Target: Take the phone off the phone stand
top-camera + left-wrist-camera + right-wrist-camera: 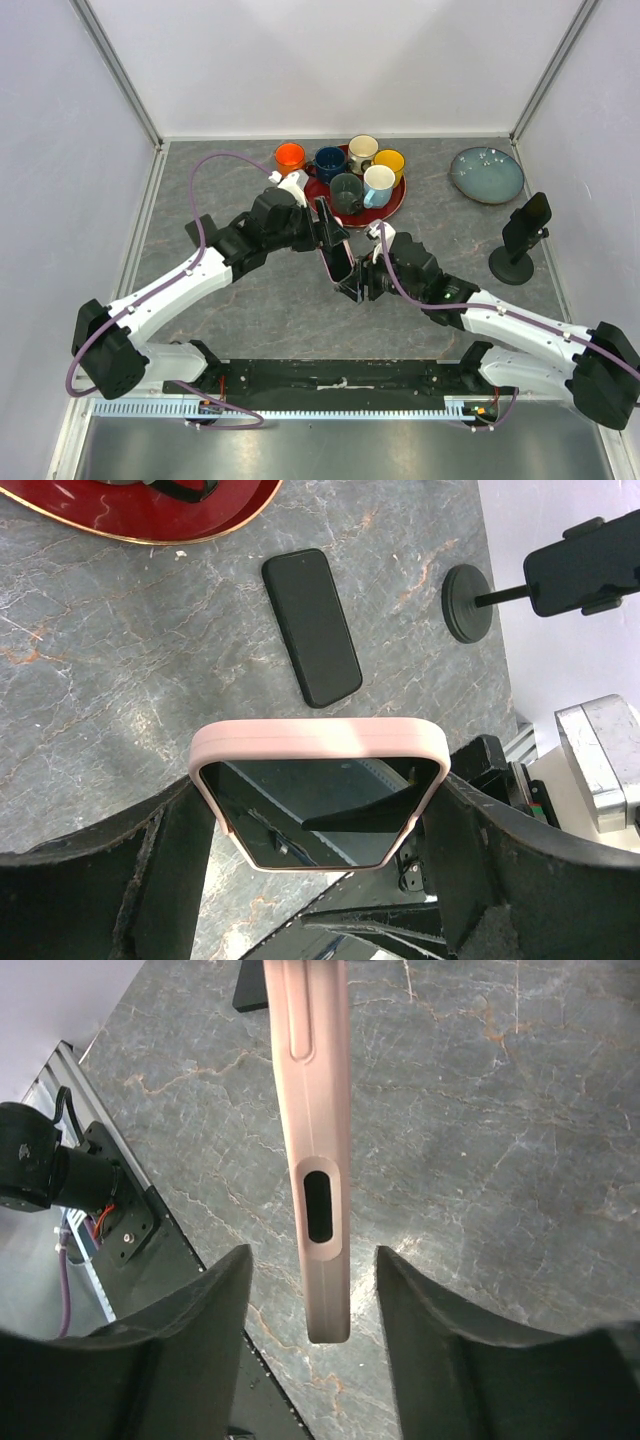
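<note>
A phone in a pink case (335,252) is held upright above the table's middle. My left gripper (322,228) is shut on its sides; in the left wrist view the fingers press both edges of the pink phone (318,742) with its dark screen facing the camera. My right gripper (358,280) is open, its fingers on either side of the phone's thin lower edge (318,1160) without touching. The black phone stand (511,267) is at the right, its dark clamp head (585,560) above the round base (466,603). It holds a black phone.
A black phone (310,625) lies flat on the table between the red tray (150,520) and the stand. The red tray (398,205) at the back holds several mugs; an orange mug (290,157) stands beside it. A blue-grey plate (487,175) is back right.
</note>
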